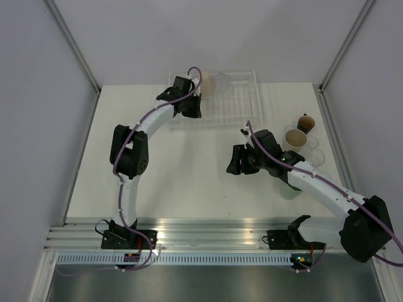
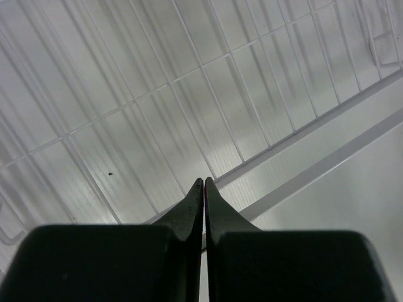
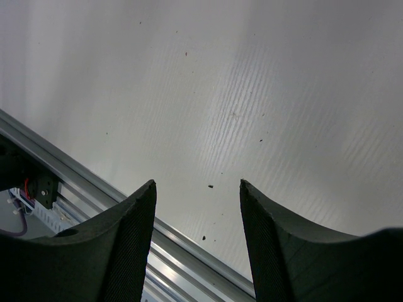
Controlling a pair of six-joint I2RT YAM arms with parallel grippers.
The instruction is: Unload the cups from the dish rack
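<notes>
One dish rack (image 1: 236,104) lies flat, lengthwise left-right.

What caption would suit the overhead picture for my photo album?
Shut left gripper over the dish rack; open right gripper above the table, cups grouped at its right edge.

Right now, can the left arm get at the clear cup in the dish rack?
Probably yes. The left gripper hangs over the dish rack, and the clear cup stands close by at the far rail, with nothing visibly between. Its jaws are shut and must open first.
</notes>
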